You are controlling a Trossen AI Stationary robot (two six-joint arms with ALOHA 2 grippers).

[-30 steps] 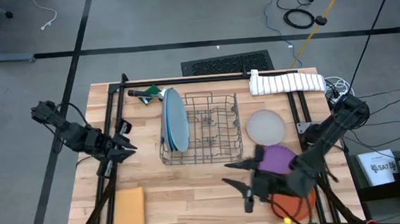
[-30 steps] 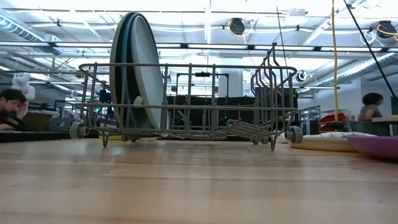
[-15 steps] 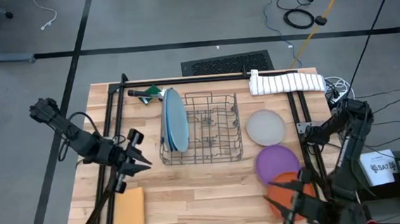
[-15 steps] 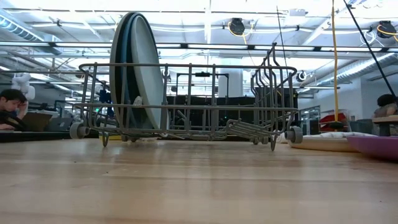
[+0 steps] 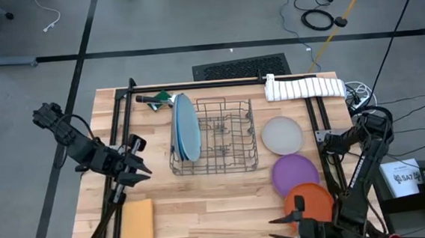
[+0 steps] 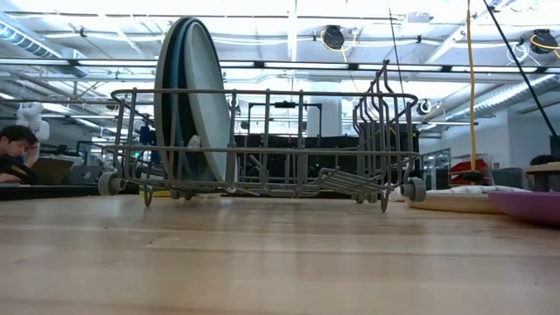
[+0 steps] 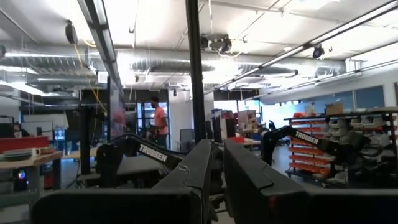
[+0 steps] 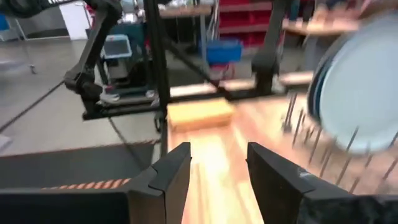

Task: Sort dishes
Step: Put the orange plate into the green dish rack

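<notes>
Three large plates (image 5: 185, 127), grey-blue, bright blue and pale teal, stand on edge in the left end of the wire rack (image 5: 225, 137); they also show in the low view (image 6: 188, 96). The light grey plate (image 5: 282, 134), purple plate (image 5: 295, 173) and orange plate (image 5: 312, 198) lie flat in a row on the table to the right of the rack. My right gripper (image 5: 288, 217) is open and empty near the table's near edge, beside the orange plate; its own view (image 8: 217, 168) shows nothing between the fingers. My left gripper (image 5: 136, 159) is shut and empty, left of the rack.
A thick tan rectangular block (image 5: 135, 216) lies at the near left. A folded white towel (image 5: 304, 88) lies at the far right edge. A green-and-black tool (image 5: 157, 99) lies at the far left of the rack. Bare wood lies between the rack and the near edge.
My right gripper has drawn back from in front of the rack toward the table's near right corner, past the purple plate to the orange plate, staying open and empty. The plates have not moved.
</notes>
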